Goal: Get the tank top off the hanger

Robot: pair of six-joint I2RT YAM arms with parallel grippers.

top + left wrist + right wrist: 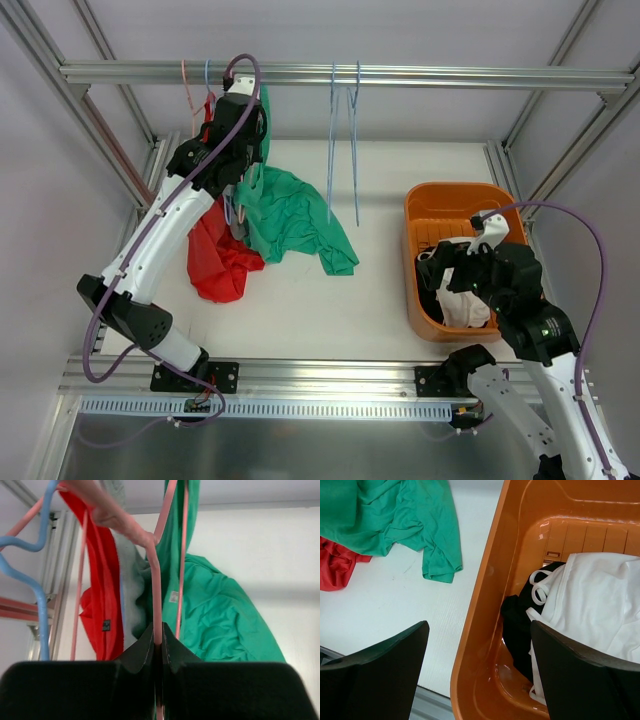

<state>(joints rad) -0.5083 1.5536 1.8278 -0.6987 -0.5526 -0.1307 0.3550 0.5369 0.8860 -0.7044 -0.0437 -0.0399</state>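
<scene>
Two grippers: left working, right idle.
Left gripper (157, 641): fingers pinched tight on the wire of the pink hanger (155, 575), lower centre of the left wrist view. Likely steadying it so fabric can slide off.
Hanger: hangs from the rail (400, 73), upper left of the top view.
Tank top (220, 615): probably the green one, strap over that hanger, body slumped on the table (380, 290). The red garment (102, 580) hangs just beside it, so not certain.
Right gripper (477, 625): jaws wide, holding nothing, over the rim of the orange basket (485, 570), lower right of the top view. Waiting clear, at a guess.
</scene>
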